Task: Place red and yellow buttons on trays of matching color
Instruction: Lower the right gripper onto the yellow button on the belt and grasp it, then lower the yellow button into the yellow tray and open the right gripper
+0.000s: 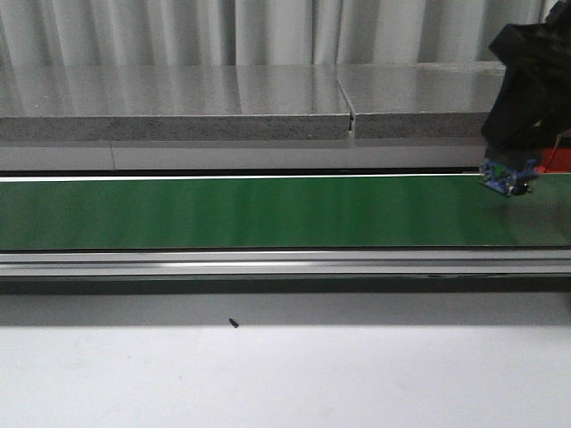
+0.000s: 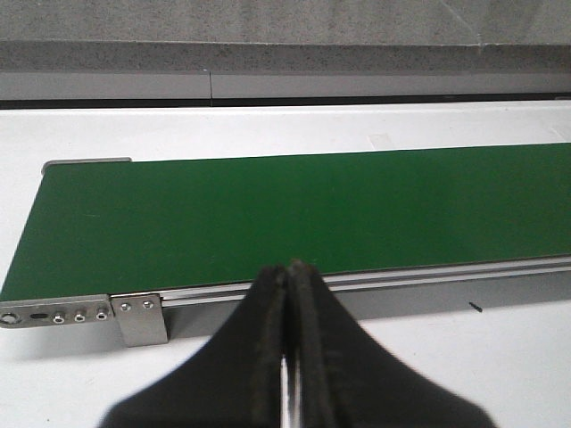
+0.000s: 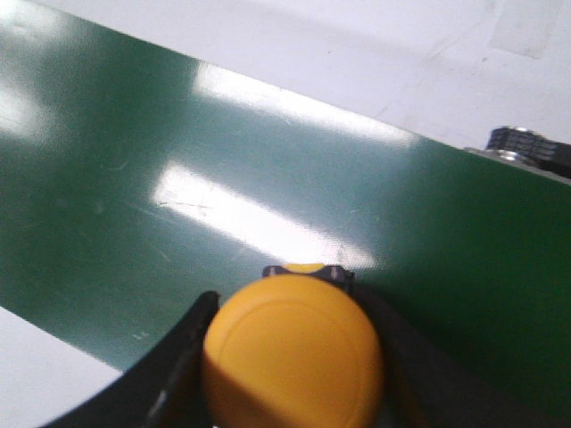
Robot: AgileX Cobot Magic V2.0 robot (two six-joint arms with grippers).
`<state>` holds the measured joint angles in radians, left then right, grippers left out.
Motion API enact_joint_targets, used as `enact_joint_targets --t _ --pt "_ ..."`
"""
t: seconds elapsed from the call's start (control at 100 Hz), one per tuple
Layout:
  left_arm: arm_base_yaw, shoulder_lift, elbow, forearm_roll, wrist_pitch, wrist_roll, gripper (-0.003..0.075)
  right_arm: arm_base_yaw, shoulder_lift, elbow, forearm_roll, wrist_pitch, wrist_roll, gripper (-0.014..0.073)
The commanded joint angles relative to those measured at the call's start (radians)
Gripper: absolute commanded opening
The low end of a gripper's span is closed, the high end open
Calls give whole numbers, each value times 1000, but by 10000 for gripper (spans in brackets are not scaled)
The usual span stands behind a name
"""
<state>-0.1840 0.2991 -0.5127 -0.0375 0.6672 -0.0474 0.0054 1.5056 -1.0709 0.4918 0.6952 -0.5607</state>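
Green belt [image 3: 134, 178], yellow button [image 3: 293, 352] between right fingers [image 3: 178, 357]

You're looking at an industrial test cell or lab: a green conveyor belt [image 1: 268, 212] on an aluminium rail [image 1: 268, 261] crosses a white bench [image 1: 285, 374], backed by grey stone-like slabs [image 1: 178, 102] and a pale curtain [image 1: 268, 31].

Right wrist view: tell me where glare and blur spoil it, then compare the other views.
Right wrist view: bright glare streaks on the green belt; the yellow button in the right pincer is soft-focused. Left wrist view: left pincer blurred, belt sharp and evenly lit. Front view: faint sheen only, slightly grainy.
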Motion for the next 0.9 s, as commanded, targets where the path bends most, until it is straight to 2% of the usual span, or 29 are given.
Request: enact_joint_targets --t 0.0,0.29,0.47,0.69,0.89 --pt "-8 10 -25 -5 -70 -11 -19 -37 -83 -25 13 1 -10 84" --pt "-8 10 -25 -5 -70 -11 -19 -227 -188 -24 10 110 -2 84" --pt "-8 10 -25 -5 -70 -11 -19 -349 -241 -2 9 120 63 76" --pt "-8 10 -25 -5 -70 -11 -19 -471 -285 88 -42 37 183 76" --pt "-8 10 -25 -5 -70 -11 -19 -540 -287 118 -101 -36 290 76"
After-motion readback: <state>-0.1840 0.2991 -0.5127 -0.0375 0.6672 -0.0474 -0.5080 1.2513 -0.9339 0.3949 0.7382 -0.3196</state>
